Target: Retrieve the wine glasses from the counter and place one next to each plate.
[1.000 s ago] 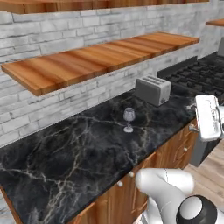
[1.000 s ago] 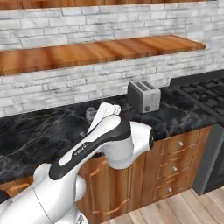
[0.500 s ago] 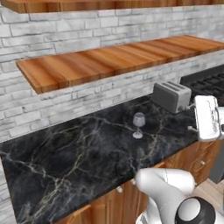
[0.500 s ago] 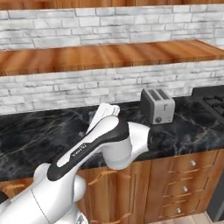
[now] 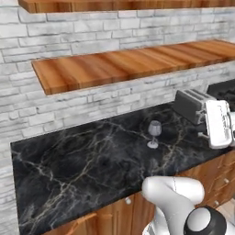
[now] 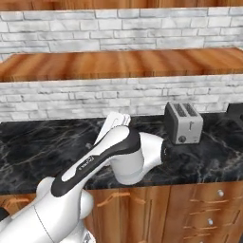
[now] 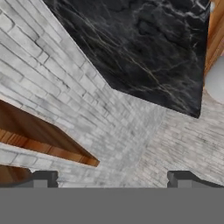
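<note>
One wine glass (image 5: 154, 133), clear with a thin stem, stands upright on the black marble counter (image 5: 82, 165) near its middle. My gripper (image 5: 219, 124) hangs at the right edge of the left base view, above the counter's front, well right of the glass and in front of the toaster. In the hand view my gripper (image 7: 112, 181) is open, its dark fingertips (image 7: 43, 178) wide apart with nothing between them, facing the brick wall and the counter (image 7: 144, 48). The plates are out of view.
A silver toaster (image 5: 192, 104) sits on the counter right of the glass, toaster (image 6: 183, 122) also beside my arm (image 6: 118, 156). A wooden shelf (image 5: 128, 64) runs along the brick wall above. Brown cabinet doors and drawers (image 6: 209, 213) sit under the counter.
The whole picture has shifted: the base has turned left, so glass and toaster sit further right in both base views. The arm keeps its pose and the gripper stays open.
</note>
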